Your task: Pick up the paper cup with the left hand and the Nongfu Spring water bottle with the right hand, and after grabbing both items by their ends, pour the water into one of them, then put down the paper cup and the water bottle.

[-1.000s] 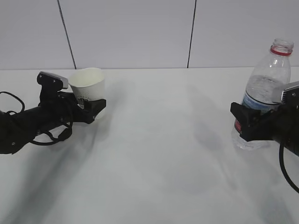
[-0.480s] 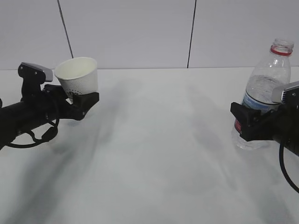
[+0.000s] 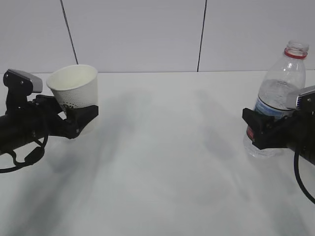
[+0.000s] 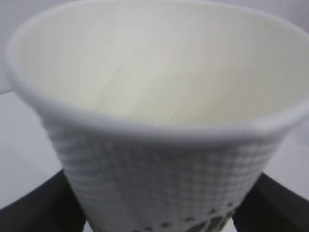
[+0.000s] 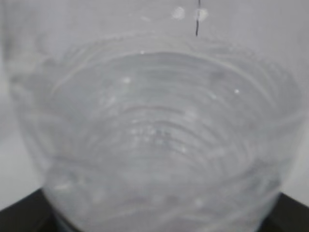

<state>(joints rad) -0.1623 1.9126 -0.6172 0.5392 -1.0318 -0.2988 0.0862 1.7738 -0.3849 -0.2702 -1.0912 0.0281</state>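
Note:
The white dimpled paper cup (image 3: pixel 74 87) is held upright, slightly tilted, at the left, with my left gripper (image 3: pixel 78 117) shut round its lower wall. In the left wrist view the cup (image 4: pixel 159 145) fills the frame, and black fingers (image 4: pixel 29 208) show at the bottom corners. The clear Nongfu Spring water bottle (image 3: pixel 281 81), with its red neck ring, is held up off the table at the right. My right gripper (image 3: pixel 263 130) is shut on its lower body. Up close the ribbed bottle (image 5: pixel 159 135) hides nearly everything; the water inside is hard to make out.
The white table (image 3: pixel 167 162) stretches between the two arms. A white panelled wall (image 3: pixel 147 34) rises behind it. A black cable (image 3: pixel 300 177) hangs from the right arm at the frame edge.
My left arm has lifted the paper cup and carried it leftward, then slightly down. The right gripper and the bottle have stayed where they were.

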